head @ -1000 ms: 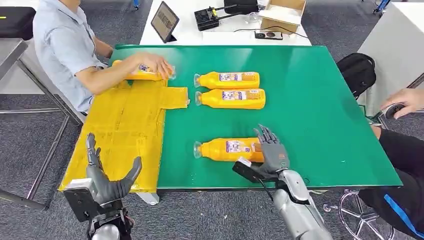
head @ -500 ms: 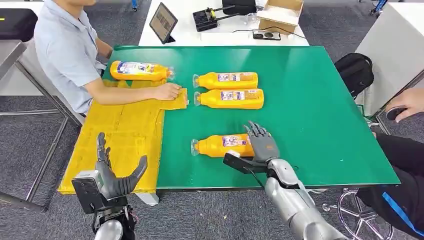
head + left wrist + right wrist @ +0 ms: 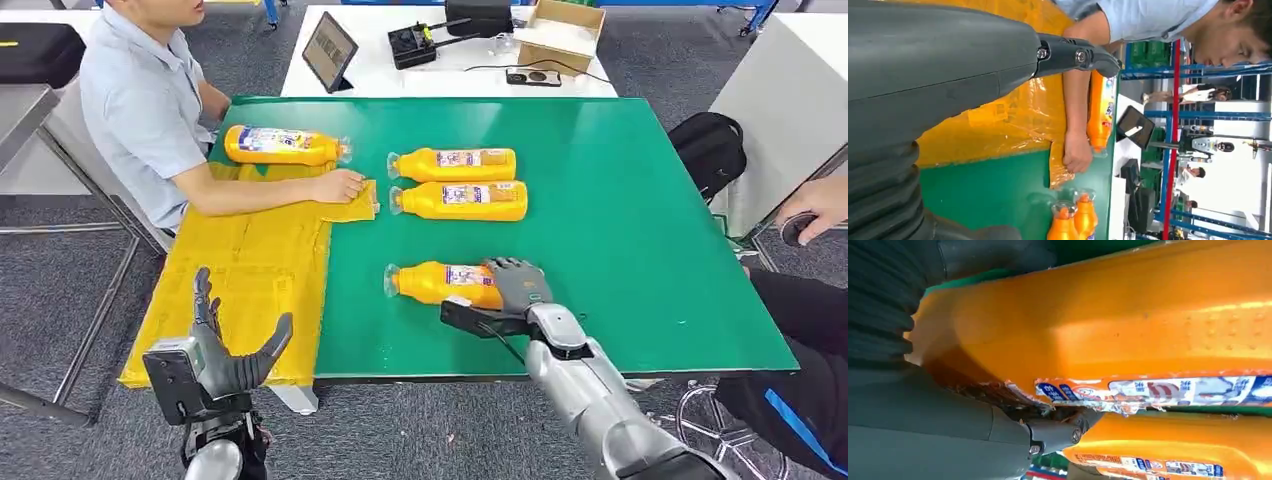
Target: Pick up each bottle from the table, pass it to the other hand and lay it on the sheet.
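Observation:
An orange bottle [image 3: 440, 283] lies on its side near the front of the green table [image 3: 620, 200], cap pointing left. My right hand [image 3: 518, 290] wraps its fingers over the bottle's base; in the right wrist view the bottle [image 3: 1128, 330] sits tight against the palm. My left hand [image 3: 228, 352] hovers open, fingers spread, over the near edge of the yellow sheet [image 3: 250, 260]. Two more bottles [image 3: 455, 162] [image 3: 460, 199] lie side by side mid-table. Another bottle [image 3: 285, 145] lies at the sheet's far end.
A seated person at the left rests a hand [image 3: 338, 185] on the sheet's right flap. Another person's hand [image 3: 815, 205] shows at the right edge. A black bag [image 3: 712, 145] stands beside the table. Behind is a white table with a tablet [image 3: 328, 45] and a box [image 3: 565, 28].
My right hand went from fingers raised beside the near bottle to curled over its base. The person let go of the far bottle and laid a hand on the sheet's flap.

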